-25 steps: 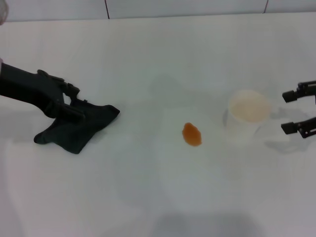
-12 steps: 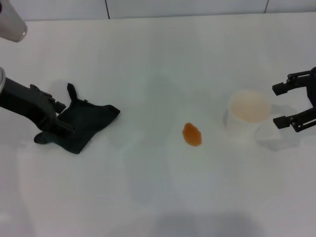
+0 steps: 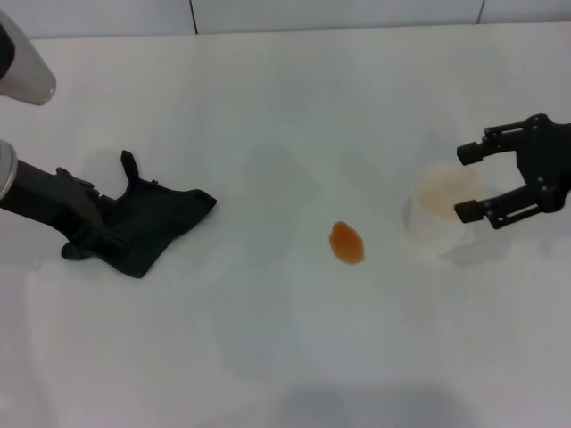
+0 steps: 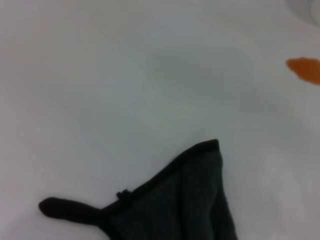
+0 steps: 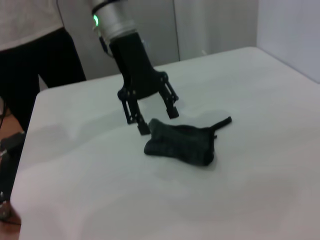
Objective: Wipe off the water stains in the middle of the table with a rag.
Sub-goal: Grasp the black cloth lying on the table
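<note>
The black rag (image 3: 152,223) lies crumpled on the white table (image 3: 268,107) at the left, one pointed corner sticking up. My left gripper (image 3: 96,218) is open at the rag's left end. The right wrist view shows that gripper (image 5: 158,122) open just over the rag's (image 5: 185,142) end, holding nothing. The orange-brown water stain (image 3: 346,242) sits in the middle, well apart from the rag. In the left wrist view the rag (image 4: 185,200) and the stain (image 4: 306,69) both show. My right gripper (image 3: 463,183) is open at the right.
A round white cup (image 3: 435,207) with a tan inside stands right of the stain; the right gripper's fingertips reach over its right side. A person in dark trousers (image 5: 30,65) stands beyond the table's far edge in the right wrist view.
The left gripper has come down over the rag's left end, with a corner standing up beside it. The right gripper has moved left, up to the cup.
</note>
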Robot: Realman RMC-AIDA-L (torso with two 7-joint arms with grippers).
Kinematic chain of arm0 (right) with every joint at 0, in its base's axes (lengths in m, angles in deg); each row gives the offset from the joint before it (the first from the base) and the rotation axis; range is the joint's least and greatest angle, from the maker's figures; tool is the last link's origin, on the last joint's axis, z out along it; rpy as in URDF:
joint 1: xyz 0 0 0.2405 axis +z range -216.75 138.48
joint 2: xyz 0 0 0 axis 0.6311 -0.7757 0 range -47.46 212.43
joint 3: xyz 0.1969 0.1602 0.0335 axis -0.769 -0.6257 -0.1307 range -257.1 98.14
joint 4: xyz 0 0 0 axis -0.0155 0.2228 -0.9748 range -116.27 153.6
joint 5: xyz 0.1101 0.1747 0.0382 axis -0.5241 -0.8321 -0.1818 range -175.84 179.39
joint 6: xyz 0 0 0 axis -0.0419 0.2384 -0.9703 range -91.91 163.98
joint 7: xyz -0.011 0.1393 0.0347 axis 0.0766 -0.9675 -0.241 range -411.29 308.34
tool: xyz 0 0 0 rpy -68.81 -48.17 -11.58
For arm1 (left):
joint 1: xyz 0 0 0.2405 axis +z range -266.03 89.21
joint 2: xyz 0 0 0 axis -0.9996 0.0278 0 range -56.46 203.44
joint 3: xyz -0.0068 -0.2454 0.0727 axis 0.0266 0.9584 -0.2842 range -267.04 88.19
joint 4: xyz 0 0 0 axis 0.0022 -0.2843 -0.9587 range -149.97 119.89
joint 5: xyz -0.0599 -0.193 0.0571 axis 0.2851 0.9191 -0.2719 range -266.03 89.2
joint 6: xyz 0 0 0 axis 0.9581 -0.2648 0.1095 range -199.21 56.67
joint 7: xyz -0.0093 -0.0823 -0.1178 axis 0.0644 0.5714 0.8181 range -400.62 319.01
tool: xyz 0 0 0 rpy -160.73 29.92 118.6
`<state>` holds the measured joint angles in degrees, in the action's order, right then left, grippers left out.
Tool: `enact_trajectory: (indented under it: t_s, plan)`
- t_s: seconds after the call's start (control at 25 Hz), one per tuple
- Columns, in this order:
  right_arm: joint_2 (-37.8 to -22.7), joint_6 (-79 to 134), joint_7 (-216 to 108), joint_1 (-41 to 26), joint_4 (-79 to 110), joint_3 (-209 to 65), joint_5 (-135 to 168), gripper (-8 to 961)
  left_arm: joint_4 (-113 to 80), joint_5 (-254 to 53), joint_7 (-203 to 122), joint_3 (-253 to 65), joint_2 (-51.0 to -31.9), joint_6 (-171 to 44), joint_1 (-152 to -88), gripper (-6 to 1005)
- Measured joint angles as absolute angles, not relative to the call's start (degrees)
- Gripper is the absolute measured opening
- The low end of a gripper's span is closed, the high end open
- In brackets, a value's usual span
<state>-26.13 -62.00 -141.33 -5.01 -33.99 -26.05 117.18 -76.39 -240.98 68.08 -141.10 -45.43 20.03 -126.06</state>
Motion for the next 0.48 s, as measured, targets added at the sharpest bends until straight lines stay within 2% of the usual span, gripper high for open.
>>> enact_trajectory:
  t_s: [0.48]
  plan:
    - [-28.04,-57.6,-142.4,-4.4,-33.4,-26.0,117.5,857,-76.1,-241.0,66.1,-141.1,-45.36,18.1,-124.7,797]
